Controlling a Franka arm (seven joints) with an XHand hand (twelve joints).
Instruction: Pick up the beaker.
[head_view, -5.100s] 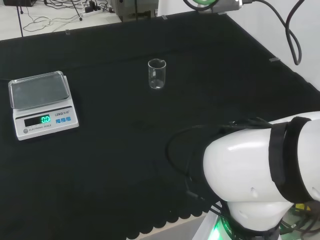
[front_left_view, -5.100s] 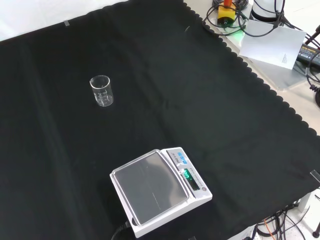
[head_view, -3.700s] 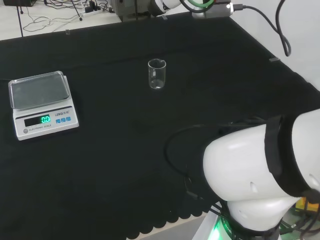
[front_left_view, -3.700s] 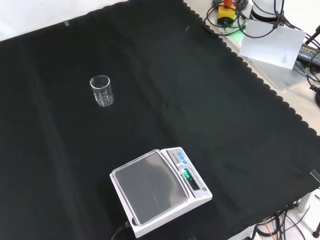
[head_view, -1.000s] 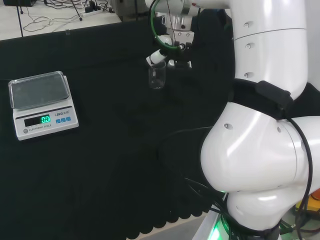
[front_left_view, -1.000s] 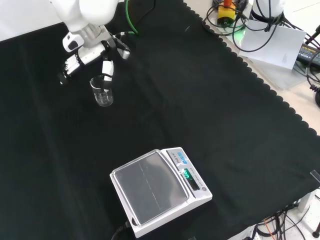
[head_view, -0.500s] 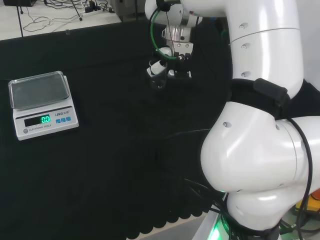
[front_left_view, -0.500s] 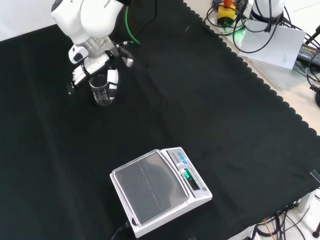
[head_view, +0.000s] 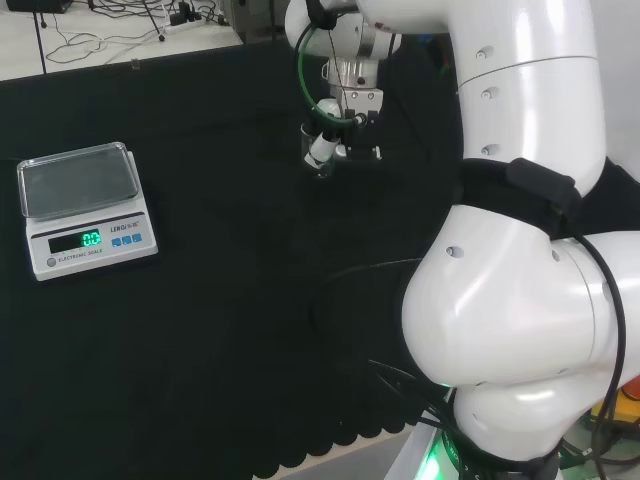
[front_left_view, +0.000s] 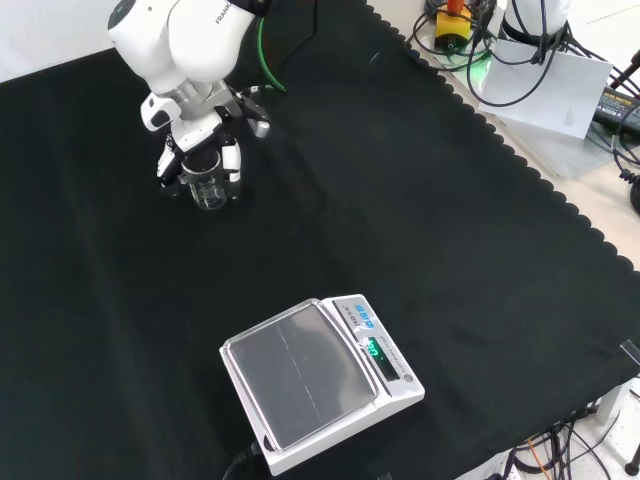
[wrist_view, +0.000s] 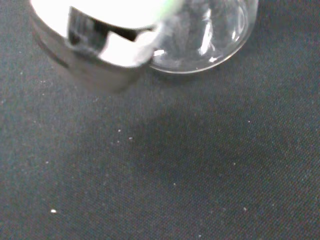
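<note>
In the front view the counter (front_left_view: 420, 170) lies bare on every side of the beaker (front_left_view: 208, 186), so nothing blocks a way in from the right or from below. The fingers (front_left_view: 231, 160) of the hand (front_left_view: 195, 135) already flank the glass on both sides (whether they touch it cannot be told). The one other object, the scale (front_left_view: 318, 382), stands well apart toward the view's bottom; in the head view it sits far left of the beaker (head_view: 318, 165).

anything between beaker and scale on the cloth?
Nothing. In the front view the stretch from the beaker to the scale is bare black cloth; the head view shows the same.
</note>
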